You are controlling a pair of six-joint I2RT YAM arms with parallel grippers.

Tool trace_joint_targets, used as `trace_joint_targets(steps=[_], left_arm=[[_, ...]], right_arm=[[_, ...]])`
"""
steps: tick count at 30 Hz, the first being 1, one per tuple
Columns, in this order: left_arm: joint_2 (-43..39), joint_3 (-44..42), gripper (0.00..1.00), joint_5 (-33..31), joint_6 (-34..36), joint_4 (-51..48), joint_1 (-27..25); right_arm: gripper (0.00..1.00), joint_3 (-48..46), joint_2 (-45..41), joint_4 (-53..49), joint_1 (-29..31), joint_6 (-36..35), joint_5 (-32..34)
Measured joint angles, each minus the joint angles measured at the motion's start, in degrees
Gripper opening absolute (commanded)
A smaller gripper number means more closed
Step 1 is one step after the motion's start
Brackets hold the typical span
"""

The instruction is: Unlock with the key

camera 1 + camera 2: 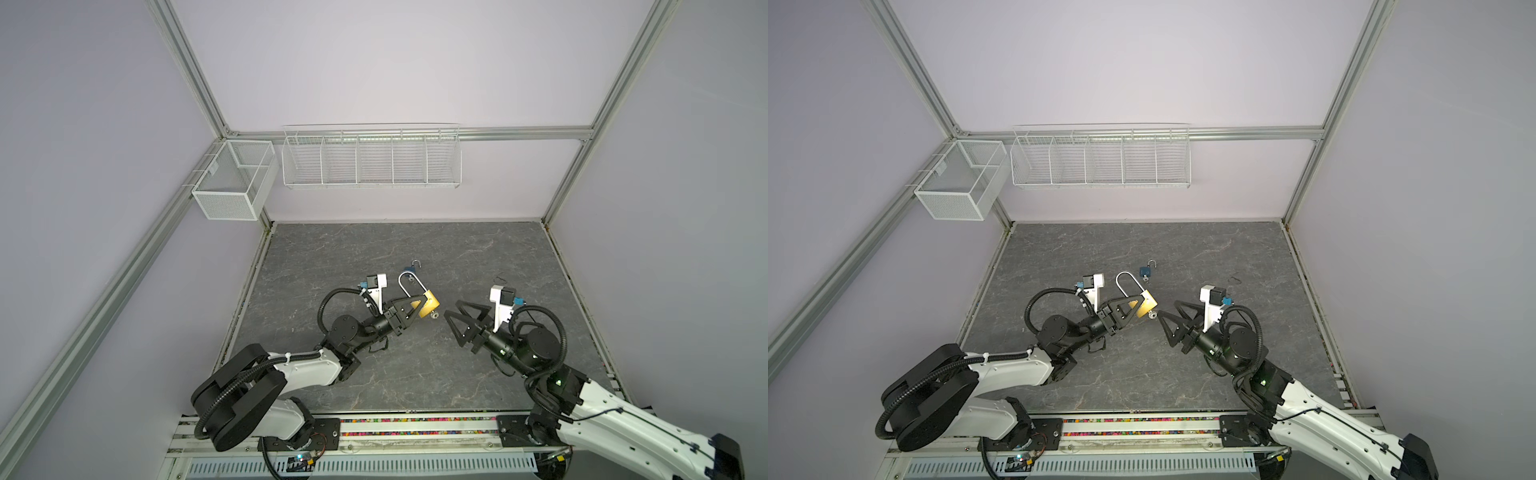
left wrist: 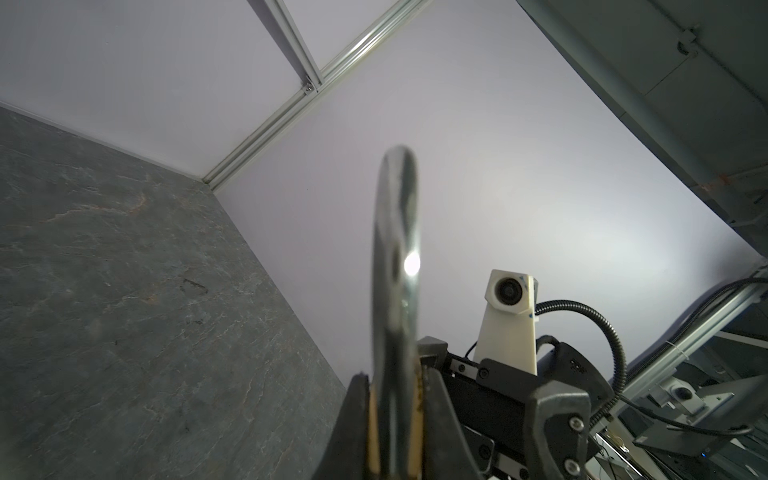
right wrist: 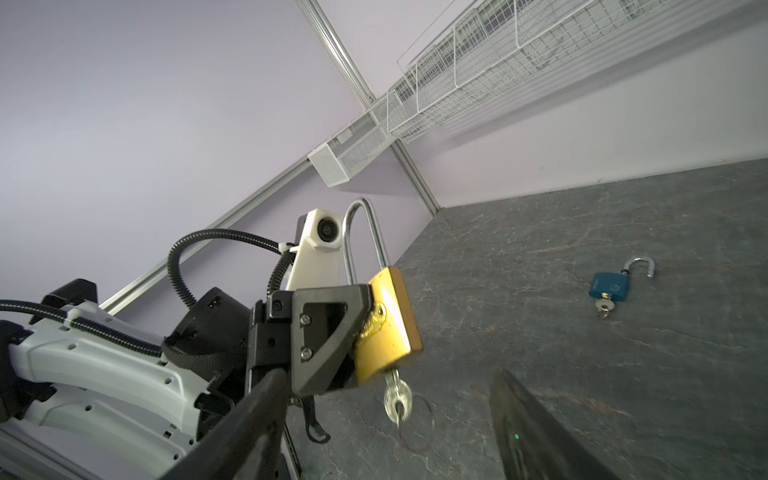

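Left tool (image 1: 419, 309) raised, clamped on brass padlock (image 1: 430, 304); right tool (image 1: 451, 307) spread wide, empty, facing key (image 1: 434, 316).

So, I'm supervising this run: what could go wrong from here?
1. The key hangs in the brass padlock ungripped, with the right jaws open and apart from it; it may swing or slip out.
2. The left jaws hold the padlock by one side, so turning the key could twist it loose.

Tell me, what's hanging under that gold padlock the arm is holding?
A silver key sticks out of the bottom of the gold padlock, which the left gripper clamps by its body. The key's blade is hidden inside the lock, so whether it has turned cannot be seen.
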Motion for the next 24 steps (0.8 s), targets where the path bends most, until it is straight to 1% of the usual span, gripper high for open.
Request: trace_joint_targets(steps=[2,5,8,9,12,19,22,24], left_arm=[[-1.14,-0.7,0.0,-1.31,-0.35,-1.11,0.33],[-3.02,-1.42,0.0,-2.34,-0.94,-3.08,0.35],[-3.61,-1.77,0.0,-2.69,-2.27,-3.3,0.35],[-3.58,-1.79,0.0,-2.69,-2.73,-3.26,0.35],[-3.15,-2.14,0.0,-2.6,-4.22,-1.79,0.35],[-0.96,-2.23,0.0,-0.59,-6.12,0.17,0.33],[-0.63,-2.23,0.0,0.61,-6.45,0.33,0.26],[-0.63,-2.23,0.0,1.53,-6.54,0.5,0.26]], right_arm=[[0.62,0.0,-1.14,-3.67,0.0,-0.42,0.15],[0.61,-0.02,-0.83,-7.02,0.0,-0.63,-0.74],[0.53,-0.24,1.4,-7.41,0.0,-0.44,-2.54],[0.47,-0.39,2.23,-7.34,0.0,-0.37,-2.73],[0.39,-0.59,4.24,-6.78,0.0,-0.52,-3.96],[0.37,-0.61,8.72,-0.7,0.0,-0.85,-9.05],[0.4,-0.61,9.09,0.55,0.0,-0.87,-9.57],[0.43,-0.61,8.59,0.76,0.0,-0.92,-8.85]])
